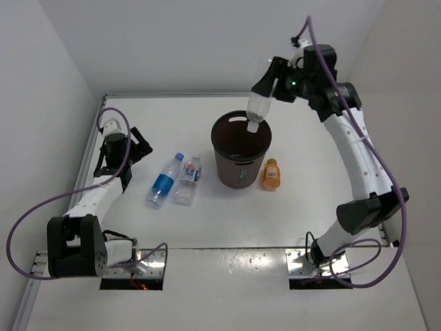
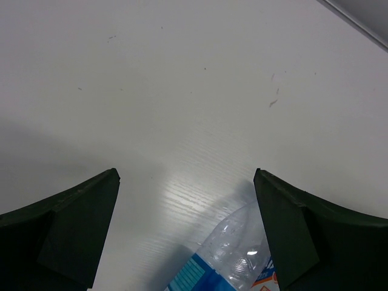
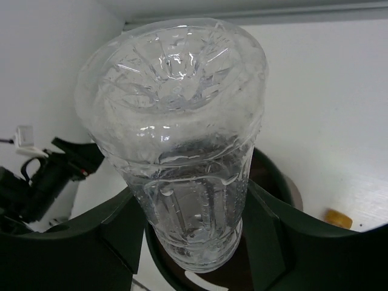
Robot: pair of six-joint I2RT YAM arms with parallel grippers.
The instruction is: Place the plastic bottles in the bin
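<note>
Currently | right gripper (image 1: 266, 84): clamped on clear unlabelled bottle (image 1: 256, 105) | bottle: cap-down over bin (image 1: 238, 172) | left gripper (image 2: 185, 177): spread

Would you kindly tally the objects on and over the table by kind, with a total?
Plastic bottles: 4 (blue-label bottle, white-blue-label bottle, orange bottle, unlabelled bottle)
Bin: 1
Total: 5

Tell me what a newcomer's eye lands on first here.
The right gripper holds the clear unlabelled bottle cap-down above the dark brown bin, mid-table. Left of the bin, the blue-label bottle and the white-blue-label bottle lie side by side, with the open left gripper to their left. The short orange bottle lies just right of the bin.
</note>
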